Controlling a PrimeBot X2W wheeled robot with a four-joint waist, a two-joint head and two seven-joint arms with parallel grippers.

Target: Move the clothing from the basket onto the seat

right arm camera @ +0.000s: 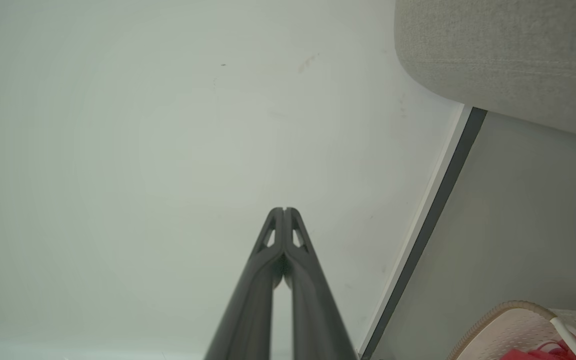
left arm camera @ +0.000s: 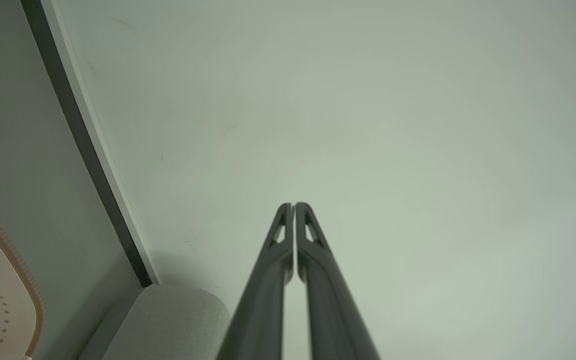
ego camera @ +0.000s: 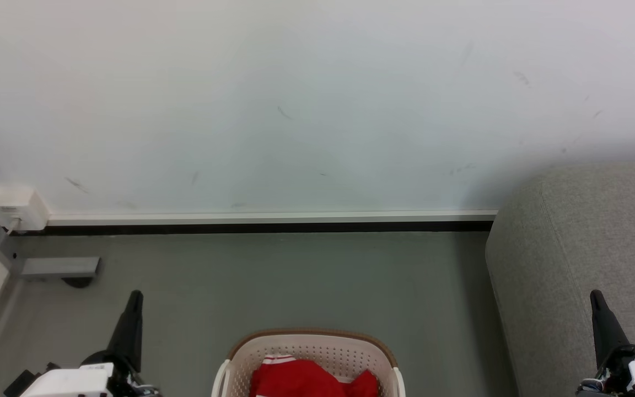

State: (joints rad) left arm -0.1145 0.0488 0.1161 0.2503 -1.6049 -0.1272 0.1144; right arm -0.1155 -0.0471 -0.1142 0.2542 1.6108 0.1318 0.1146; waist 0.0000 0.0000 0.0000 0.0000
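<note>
The cream perforated basket with its brown rim stands on the floor at the bottom centre of the head view. Red clothing with white striped trim lies bunched inside it. The light grey sofa fills the right side. My left gripper is shut at the lower left, apart from the basket, with nothing between its fingers. My right gripper is shut at the lower right, in front of the sofa, fingertips together. The basket's rim and a bit of red cloth show in the right wrist view.
A white wall with a dark skirting strip runs behind the grey floor. A white wall socket box and a grey door stop sit at the far left. The sofa's corner shows in the left wrist view.
</note>
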